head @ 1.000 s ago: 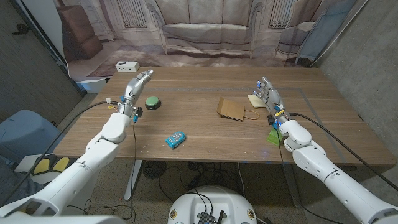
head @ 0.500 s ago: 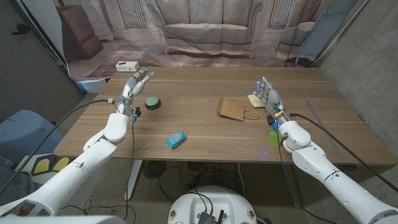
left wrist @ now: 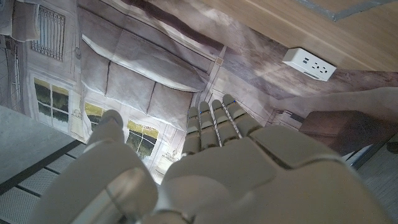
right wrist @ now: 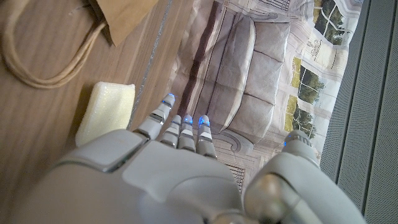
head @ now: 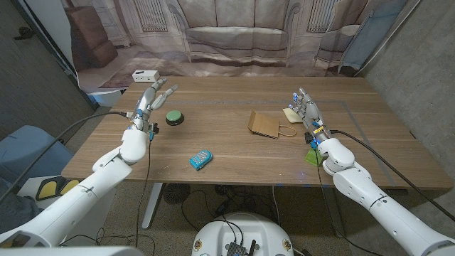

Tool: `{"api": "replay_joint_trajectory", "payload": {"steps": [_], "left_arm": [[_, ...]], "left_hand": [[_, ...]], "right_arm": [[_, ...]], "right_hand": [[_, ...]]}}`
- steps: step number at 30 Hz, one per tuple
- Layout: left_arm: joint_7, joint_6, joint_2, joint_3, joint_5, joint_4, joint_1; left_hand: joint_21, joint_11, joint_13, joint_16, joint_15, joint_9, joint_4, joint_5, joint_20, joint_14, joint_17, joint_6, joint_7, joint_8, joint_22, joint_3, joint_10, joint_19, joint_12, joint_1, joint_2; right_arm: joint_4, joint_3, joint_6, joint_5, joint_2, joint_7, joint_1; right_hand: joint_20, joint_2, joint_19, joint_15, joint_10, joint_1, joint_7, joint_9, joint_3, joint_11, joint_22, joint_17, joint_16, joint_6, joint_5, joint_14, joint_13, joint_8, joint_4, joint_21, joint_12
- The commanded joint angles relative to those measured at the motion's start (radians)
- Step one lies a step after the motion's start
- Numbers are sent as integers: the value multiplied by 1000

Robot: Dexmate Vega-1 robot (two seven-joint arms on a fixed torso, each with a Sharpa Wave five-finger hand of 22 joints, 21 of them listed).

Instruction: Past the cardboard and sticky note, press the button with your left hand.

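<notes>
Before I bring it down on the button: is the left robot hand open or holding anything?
Open. The left robot hand holds nothing, its fingers extended, just left of the green button.

Green button [head: 174, 116], brown paper bag [head: 264, 125]

green button [head: 174, 116], table's far left
</notes>
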State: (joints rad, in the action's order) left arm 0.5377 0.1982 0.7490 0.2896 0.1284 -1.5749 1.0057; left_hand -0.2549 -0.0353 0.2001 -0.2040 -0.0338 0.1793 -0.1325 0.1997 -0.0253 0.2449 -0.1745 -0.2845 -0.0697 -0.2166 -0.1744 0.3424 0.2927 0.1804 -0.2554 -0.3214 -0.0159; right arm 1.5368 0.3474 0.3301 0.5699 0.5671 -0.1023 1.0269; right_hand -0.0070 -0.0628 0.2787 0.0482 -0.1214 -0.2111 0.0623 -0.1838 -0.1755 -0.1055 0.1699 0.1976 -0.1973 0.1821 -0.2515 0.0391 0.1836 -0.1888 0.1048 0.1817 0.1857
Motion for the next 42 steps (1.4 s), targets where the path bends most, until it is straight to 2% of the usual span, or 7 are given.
{"api": "replay_joint_trajectory", "payload": {"steps": [1,11,29,34,39,42], "left_arm": [[49,-177,50,14,110,-84,20],[-2,-277,96,34,127,-120,12],[-80,-452,146,101,183,-174,-33],[-133,-522,172,119,199,-211,-45],[-167,-555,187,134,203,-230,-54],[-224,-575,206,140,186,-248,-63]], "left_hand": [[3,3,1,1,7,3,-7,0,1,6,-2,-15,-1,-1,-5,2,14,7,-1,-16,-2],[6,5,1,-1,6,3,-10,-2,-3,24,-2,-36,-1,-3,-6,4,30,13,-4,-24,-3],[10,9,1,-2,9,4,-10,-6,-6,50,-2,-76,-5,-7,-7,3,60,26,-8,-27,-1],[12,9,2,-1,7,4,-8,-8,-8,59,-2,-96,-2,-10,-7,2,71,28,-9,-26,-1],[12,11,2,-4,7,4,-7,-10,-11,72,-3,-108,-2,-11,-7,1,88,34,-13,-25,-2],[12,12,2,-6,9,4,-5,-12,-13,83,-3,-118,-2,-12,-8,1,96,40,-14,-23,-2]], "right_arm": [[12,0,-8,0,0,-11,11],[22,-2,-11,1,-2,-24,21],[19,-5,-20,9,-4,-25,20],[14,-3,-15,9,-4,-18,18],[12,-2,-16,9,-1,-15,19],[17,-5,-22,16,-1,-20,24]], "right_hand": [[5,6,2,7,-12,-6,2,-1,0,-1,2,4,-4,7,-7,9,3,-5,1,9,10],[6,7,2,6,-12,-5,2,-1,0,-1,2,4,-4,7,-8,9,3,-5,1,9,10],[7,9,0,7,-13,-6,1,-1,1,-2,2,4,-4,9,-9,9,3,-5,1,9,10],[7,10,0,6,-12,-7,0,-1,0,-1,2,4,-3,10,-9,8,4,-5,2,9,9],[7,11,0,6,-13,-8,0,-1,0,-1,2,4,-3,11,-9,8,4,-5,2,9,9],[9,12,-3,5,-12,-9,-2,-1,0,1,2,4,-4,11,-10,9,4,-6,3,8,9]]}}
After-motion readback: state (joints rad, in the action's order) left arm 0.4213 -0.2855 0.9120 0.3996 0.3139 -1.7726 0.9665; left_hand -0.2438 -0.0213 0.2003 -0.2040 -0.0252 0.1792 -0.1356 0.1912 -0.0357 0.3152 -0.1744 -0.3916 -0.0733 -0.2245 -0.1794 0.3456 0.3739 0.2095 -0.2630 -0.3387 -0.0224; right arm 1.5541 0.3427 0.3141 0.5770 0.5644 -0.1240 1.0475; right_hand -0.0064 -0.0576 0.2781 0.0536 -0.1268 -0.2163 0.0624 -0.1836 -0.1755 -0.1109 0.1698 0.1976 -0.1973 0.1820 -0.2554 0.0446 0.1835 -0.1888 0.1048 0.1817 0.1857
